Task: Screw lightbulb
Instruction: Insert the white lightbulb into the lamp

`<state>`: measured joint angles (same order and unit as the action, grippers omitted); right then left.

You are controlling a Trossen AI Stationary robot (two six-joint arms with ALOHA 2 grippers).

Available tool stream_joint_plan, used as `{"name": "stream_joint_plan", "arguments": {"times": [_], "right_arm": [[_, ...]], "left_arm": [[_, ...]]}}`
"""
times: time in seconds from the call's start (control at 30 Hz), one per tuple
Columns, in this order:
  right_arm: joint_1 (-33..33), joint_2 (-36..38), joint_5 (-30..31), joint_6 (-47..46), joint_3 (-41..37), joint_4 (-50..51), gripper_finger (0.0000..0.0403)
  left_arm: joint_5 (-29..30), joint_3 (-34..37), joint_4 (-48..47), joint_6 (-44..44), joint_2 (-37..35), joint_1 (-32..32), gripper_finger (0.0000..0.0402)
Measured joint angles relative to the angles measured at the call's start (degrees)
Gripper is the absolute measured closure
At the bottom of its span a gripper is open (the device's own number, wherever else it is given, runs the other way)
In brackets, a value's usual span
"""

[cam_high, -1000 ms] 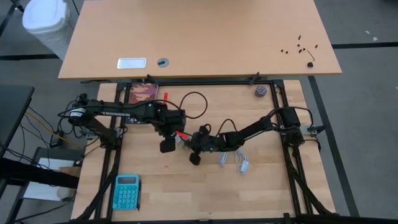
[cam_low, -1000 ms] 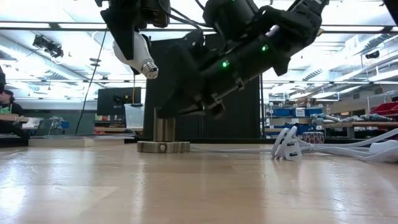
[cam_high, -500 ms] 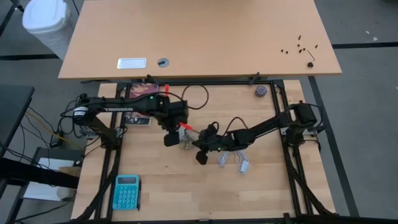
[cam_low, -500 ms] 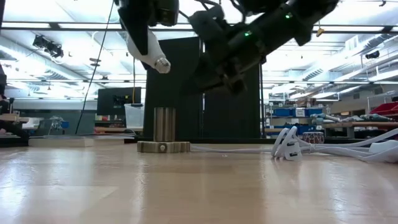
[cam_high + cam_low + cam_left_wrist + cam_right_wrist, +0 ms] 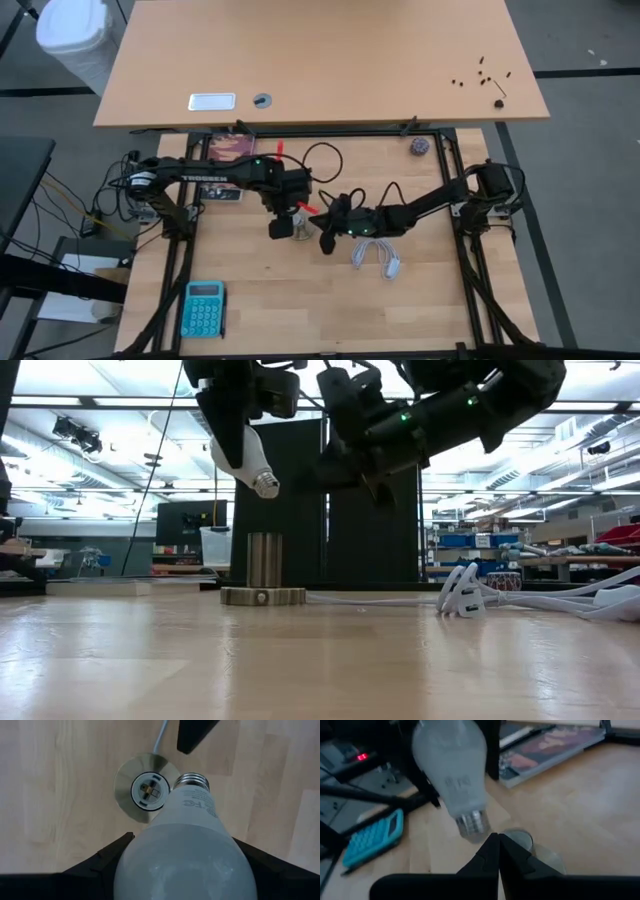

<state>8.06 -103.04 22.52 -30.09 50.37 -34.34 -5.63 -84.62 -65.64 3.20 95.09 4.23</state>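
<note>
The white lightbulb (image 5: 243,457) hangs in the air in my left gripper (image 5: 185,870), which grips it. Its silvery screw base (image 5: 265,483) points down and slants a little. The base is just above and slightly beside the round metal socket (image 5: 146,791), which stands on its flat disc (image 5: 262,597) on the table. My right gripper (image 5: 498,847) is shut with nothing in it. It hovers close beside the bulb's base, above and to the right of the socket (image 5: 521,839). My left gripper pinches the frosted dome (image 5: 150,845) of the lightbulb at its widest part, one finger on each side. The fingers come steeply from above, pointing down. The bulb hangs below them, tilted, screw base lowest and clear of the socket.
A white cable with plugs (image 5: 378,256) lies right of the socket, and its lead runs along the table (image 5: 540,600). A blue calculator (image 5: 203,308) sits near the front left, a book (image 5: 230,150) at the far left and a small ball (image 5: 419,146) at the far right.
My left gripper has carried the lightbulb toward the table's right edge and slightly down, bringing its base over the socket. My right gripper, still shut, has risen from beside the socket's top, drawn back toward the right and rolled.
</note>
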Motion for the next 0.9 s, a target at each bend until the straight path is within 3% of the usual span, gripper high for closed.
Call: {"name": "stream_joint_plan", "arguments": {"times": [0.27,0.9], "right_arm": [[-2.0,0.0,-4.9,2.1,0.1,-3.4,0.0391],[-2.3,0.0,-4.4,3.3,0.0,-1.5,0.0390]], "left_arm": [[1.4,0.0,2.9,0.0,0.0,0.0,0.0128],[2.6,0.0,7.9,1.7,0.0,0.0,0.0129]]}}
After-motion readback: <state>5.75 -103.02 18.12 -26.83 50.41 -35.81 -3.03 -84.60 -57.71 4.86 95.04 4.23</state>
